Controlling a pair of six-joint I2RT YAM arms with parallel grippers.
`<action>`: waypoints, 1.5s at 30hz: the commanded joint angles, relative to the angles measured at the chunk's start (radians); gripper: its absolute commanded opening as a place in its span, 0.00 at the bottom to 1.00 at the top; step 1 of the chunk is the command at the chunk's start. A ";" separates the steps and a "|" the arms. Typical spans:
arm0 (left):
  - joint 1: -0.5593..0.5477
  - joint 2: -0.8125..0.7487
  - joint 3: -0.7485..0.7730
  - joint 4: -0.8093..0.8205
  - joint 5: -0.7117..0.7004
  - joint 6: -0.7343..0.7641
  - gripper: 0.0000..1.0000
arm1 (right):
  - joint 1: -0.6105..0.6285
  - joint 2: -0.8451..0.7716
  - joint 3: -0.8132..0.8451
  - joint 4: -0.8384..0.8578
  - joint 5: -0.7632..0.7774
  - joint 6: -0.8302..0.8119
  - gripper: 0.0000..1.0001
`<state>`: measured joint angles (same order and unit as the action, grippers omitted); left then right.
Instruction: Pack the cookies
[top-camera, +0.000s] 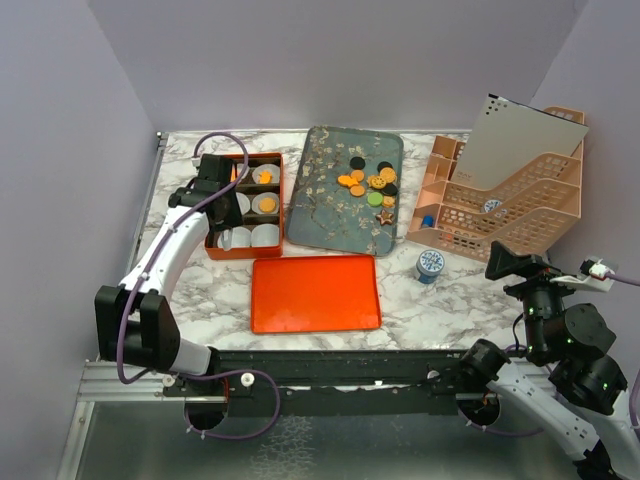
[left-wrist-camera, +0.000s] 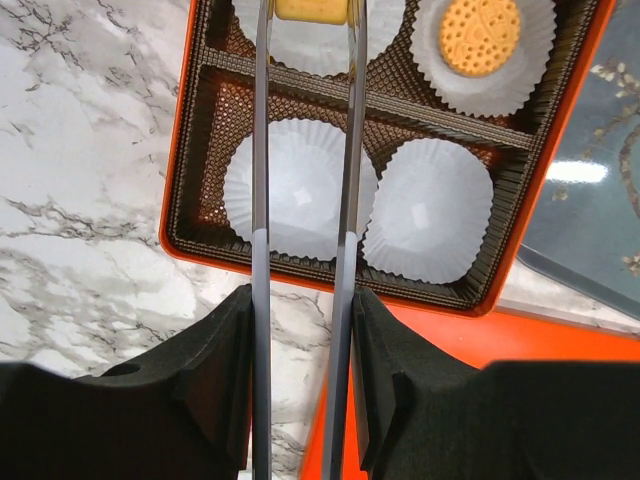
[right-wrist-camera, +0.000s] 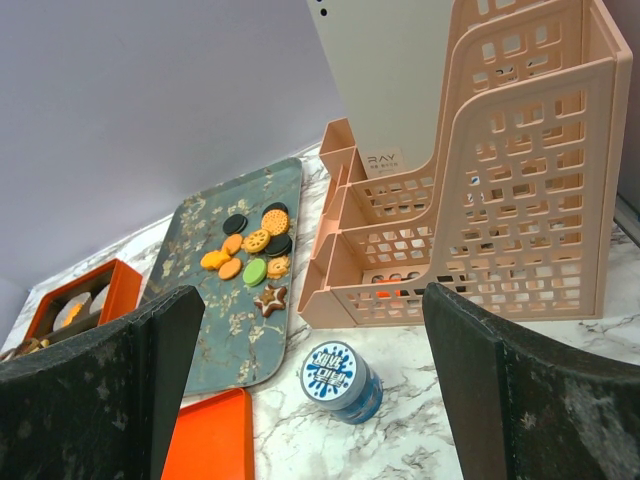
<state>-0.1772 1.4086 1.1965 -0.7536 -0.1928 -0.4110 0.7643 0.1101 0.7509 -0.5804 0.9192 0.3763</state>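
Clamping a pair of metal tongs (left-wrist-camera: 261, 150), the left gripper (left-wrist-camera: 302, 325) points their long axis straight away from itself over the orange box (left-wrist-camera: 178, 150) — an orange cookie (left-wrist-camera: 310, 8) sits pinched at the tips, above a paper liner (left-wrist-camera: 310, 52). A second cookie (left-wrist-camera: 481, 35) lies flat in the neighbouring liner. Another lies in the box's far right liner, and the other cookies (top-camera: 368, 185) lie flat on the floral tray (top-camera: 320, 205) beside the box. The right gripper (right-wrist-camera: 315, 345) hangs wide open, holding nothing.

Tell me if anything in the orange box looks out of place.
Nothing is spilled or damaged. Only the near right paper liner in the orange box looks slightly squashed, more square than round beside its round neighbour.
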 joint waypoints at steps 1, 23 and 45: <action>0.010 0.027 -0.011 0.063 -0.032 -0.014 0.00 | 0.001 -0.015 0.005 -0.025 -0.010 0.010 1.00; 0.010 0.067 -0.048 0.084 -0.003 0.011 0.08 | 0.001 -0.007 0.005 -0.023 -0.003 0.007 1.00; 0.010 -0.023 -0.018 0.059 0.027 0.050 0.53 | 0.001 -0.005 0.005 -0.014 -0.013 0.000 1.00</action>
<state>-0.1722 1.4307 1.1530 -0.6968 -0.1818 -0.3798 0.7643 0.1101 0.7509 -0.5804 0.9192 0.3759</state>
